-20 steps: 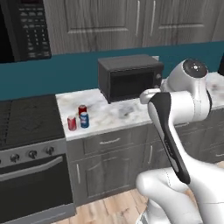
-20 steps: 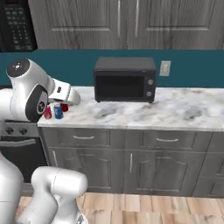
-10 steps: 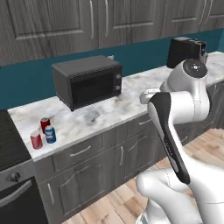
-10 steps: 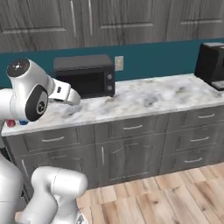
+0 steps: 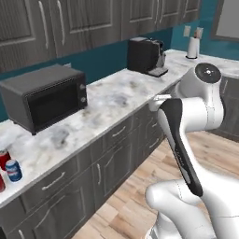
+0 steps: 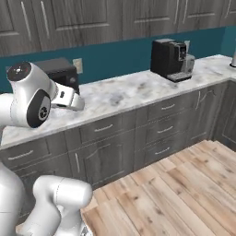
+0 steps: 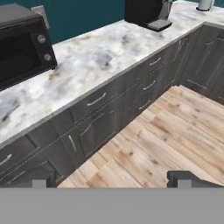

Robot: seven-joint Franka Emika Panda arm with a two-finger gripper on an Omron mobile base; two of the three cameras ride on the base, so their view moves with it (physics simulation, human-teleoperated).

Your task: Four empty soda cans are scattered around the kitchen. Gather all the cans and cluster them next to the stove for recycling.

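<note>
The gripper [image 7: 112, 179] is released, its two dark fingertips [image 7: 183, 177] standing wide apart at the bottom of the hand view with nothing between them. It hangs over the wooden floor [image 7: 175, 127], which fills the hand view from the centre toward 4 o'clock.

At 9 to 12 o'clock from the gripper in that view runs a row of dark grey cabinets [image 7: 109, 118] with slim silver handles, under a marbled white counter [image 7: 87, 65]. A black countertop microwave [image 7: 19, 48] with two round knobs sits on the counter at 10 o'clock, and a black coffee machine [image 7: 144, 11] stands at 12 o'clock, near the far end of the counter.

In the left base view the white arm [image 5: 186, 121] rises at 4 o'clock. The same microwave [image 5: 44, 95] stands at 9 o'clock and the coffee machine [image 5: 145, 56] at 12 o'clock, well apart along the counter [image 5: 116, 100].

The soda cans are at the left edge of that view, around 8 o'clock, on the near part of the counter: a blue can [image 5: 13, 170] with a white band, a red can [image 5: 3, 158] just behind it, and another red can [image 5: 1, 182] cut off by the edge. They stand upright and close together.

In the right base view the arm [image 6: 32, 99] is at 9 o'clock, the coffee machine [image 6: 170, 59] at 1 o'clock.
</note>
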